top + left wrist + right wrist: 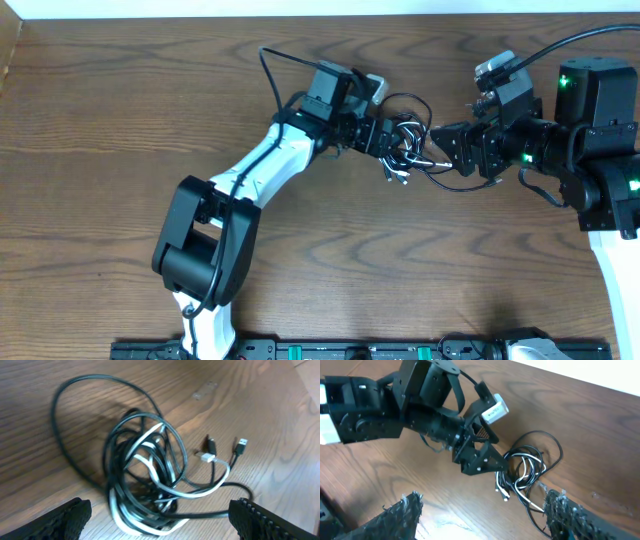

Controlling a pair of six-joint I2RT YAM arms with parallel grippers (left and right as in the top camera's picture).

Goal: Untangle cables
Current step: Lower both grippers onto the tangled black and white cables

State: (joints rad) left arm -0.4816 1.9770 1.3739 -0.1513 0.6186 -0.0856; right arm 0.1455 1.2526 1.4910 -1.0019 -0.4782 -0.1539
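Knotted cables (405, 148) between my hands.
Both gape wide, gripping nothing: left hand (384, 140) at 9 o'clock, right hand (436, 145) at 3.

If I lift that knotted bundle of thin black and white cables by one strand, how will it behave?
Probably floppy: the knotted bundle of thin black and white cables lies in loose curved loops, so it should sag and drag. Likely light, since strands are thin. The small plug ends lie free and may swing or snag in the loops.

A brown, wood-grain tabletop (90, 150) fills the scene; a small pale scrap (205, 390) lies flat on it.
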